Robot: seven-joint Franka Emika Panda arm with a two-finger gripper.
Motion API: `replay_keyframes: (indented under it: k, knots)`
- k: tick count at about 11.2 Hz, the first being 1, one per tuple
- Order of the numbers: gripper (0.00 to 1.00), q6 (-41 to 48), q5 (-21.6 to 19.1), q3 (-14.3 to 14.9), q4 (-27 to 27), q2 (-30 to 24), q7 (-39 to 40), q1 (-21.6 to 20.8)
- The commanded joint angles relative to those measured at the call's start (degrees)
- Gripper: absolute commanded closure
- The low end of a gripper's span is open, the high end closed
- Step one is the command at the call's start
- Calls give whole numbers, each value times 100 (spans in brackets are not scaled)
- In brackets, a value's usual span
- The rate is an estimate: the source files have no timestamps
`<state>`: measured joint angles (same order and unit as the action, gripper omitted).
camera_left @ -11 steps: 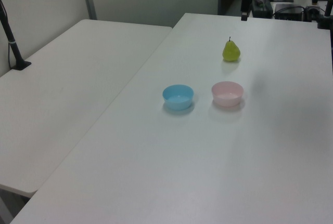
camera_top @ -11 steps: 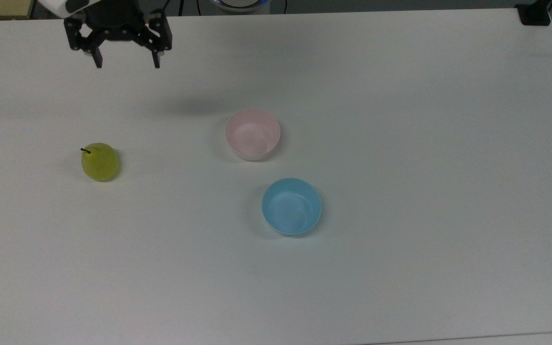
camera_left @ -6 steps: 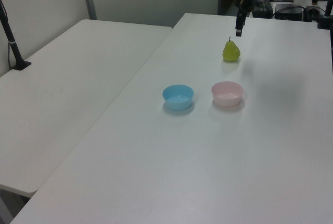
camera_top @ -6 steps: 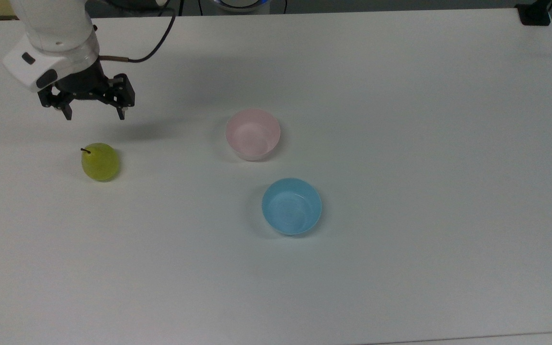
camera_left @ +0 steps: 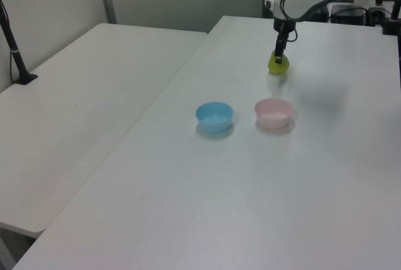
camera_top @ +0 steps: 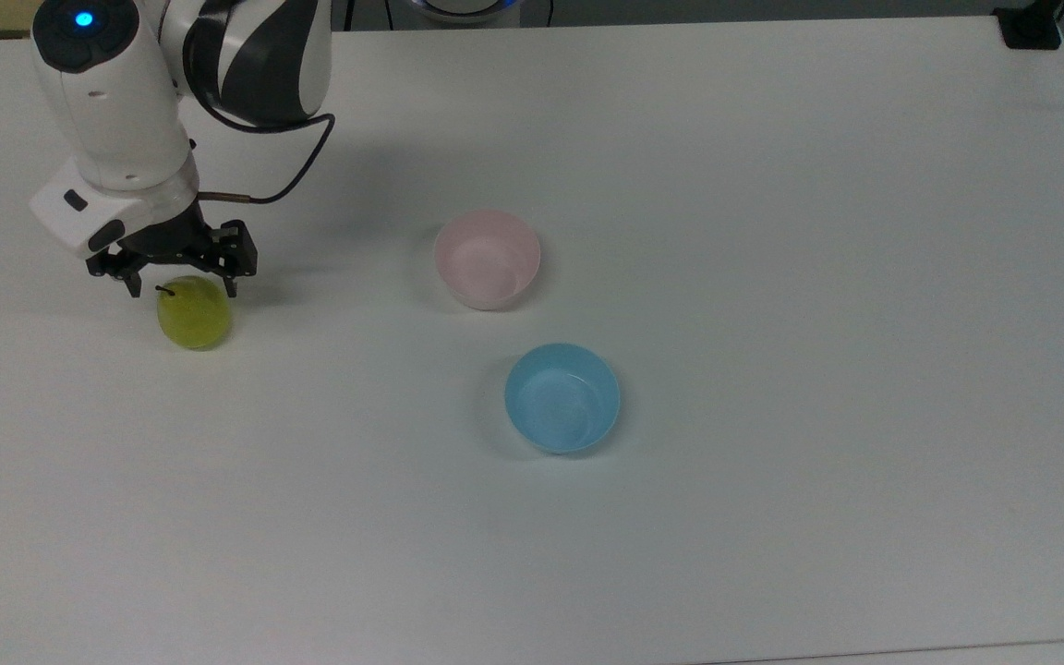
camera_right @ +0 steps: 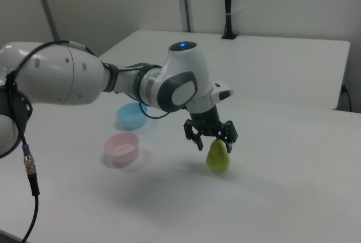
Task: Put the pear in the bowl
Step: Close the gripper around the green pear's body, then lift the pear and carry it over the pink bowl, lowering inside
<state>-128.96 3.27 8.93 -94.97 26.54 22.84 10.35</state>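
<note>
**Spread gripper poised over an upright pear, pink bowl waiting off to the side**

A small yellow-green pear (camera_top: 194,313) stood upright on a white table (camera_top: 772,231), its short dark stem pointing up, so its long axis ran vertically. It rested near the top view's left edge, untouched by anything but the tabletop.

Directly above it hung the black two-finger gripper (camera_top: 181,288) of a white robot arm (camera_top: 112,120). The fingers were spread apart, one to each side of the pear's narrow upper part, with their tips a little below the stem in the right view (camera_right: 214,145). They did not appear to be touching the fruit. In the left view the gripper (camera_left: 277,59) overlapped the top of the pear (camera_left: 279,65).

The relation that mattered most: the pear lay straight below the gripper, between the open fingers, so the next move seemed likely to be a short drop followed by a squeeze across the fruit's body.

The pale pink bowl (camera_top: 487,258) sat well apart from the pear, towards the top view's right, empty and upright. A light blue bowl (camera_top: 562,398) stood near the pink one, nearer the top view's lower edge. It too was empty.

The pear had not yet been lifted.
</note>
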Motion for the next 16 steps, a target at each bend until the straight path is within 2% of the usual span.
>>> replay_keyframes:
  k: [1,2,4,5,6,8,10,12,14,16]
  knots:
    - [8,-286,-20,21,31,149,80,-6]
    - [19,-313,-20,21,31,184,80,-6]
    - [48,-313,-28,21,22,194,106,-6]
    - [57,-305,-28,21,22,150,106,-6]
    - [62,-235,-28,21,22,80,115,-6]
    - [62,-95,-28,12,-135,-244,80,-50]
    - [62,492,-28,-40,-153,-561,54,-216]
    - [62,1116,-20,-41,-284,-965,-86,-602]
    - [62,1478,-28,-58,-487,-1334,-542,-971]
    - [62,1777,-20,-102,-610,-1476,-1200,-1463]
